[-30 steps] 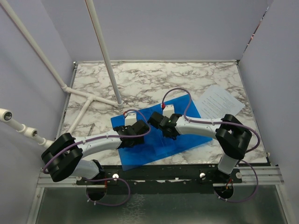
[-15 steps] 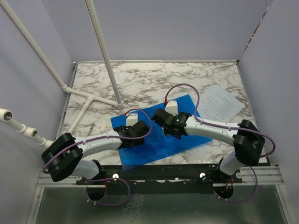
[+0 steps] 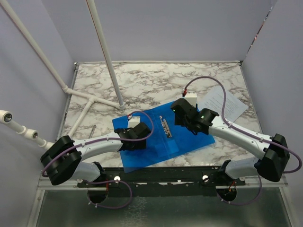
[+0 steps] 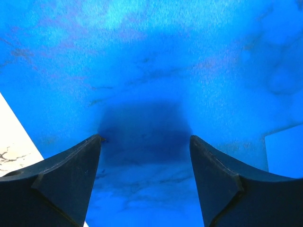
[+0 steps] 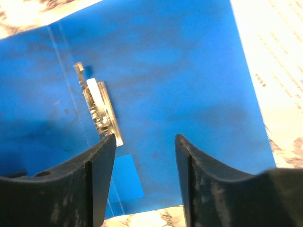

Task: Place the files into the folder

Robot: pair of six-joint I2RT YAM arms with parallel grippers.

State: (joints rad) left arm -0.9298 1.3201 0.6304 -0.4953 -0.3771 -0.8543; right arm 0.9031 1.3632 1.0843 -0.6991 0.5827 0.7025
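White tube links (image 3: pixel 94 147) and bulky black joints (image 3: pixel 61 161) behind left hand (image 3: pixel 134 137) and right hand (image 3: pixel 182 111). Thin purple cable (image 3: pixel 210 79) looping back off each hand. Green light (image 3: pixel 202 113) just behind right hand. Dark, matte, wedge-shaped fingers (image 4: pixel 71 175).

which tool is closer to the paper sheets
The right tool: the files lie just beside it, while the left tool is at the other end of the folder.

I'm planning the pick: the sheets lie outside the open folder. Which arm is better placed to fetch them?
Right. The right gripper is open over the folder, on its right half beside the files; the left gripper is over its left half, farther from them.
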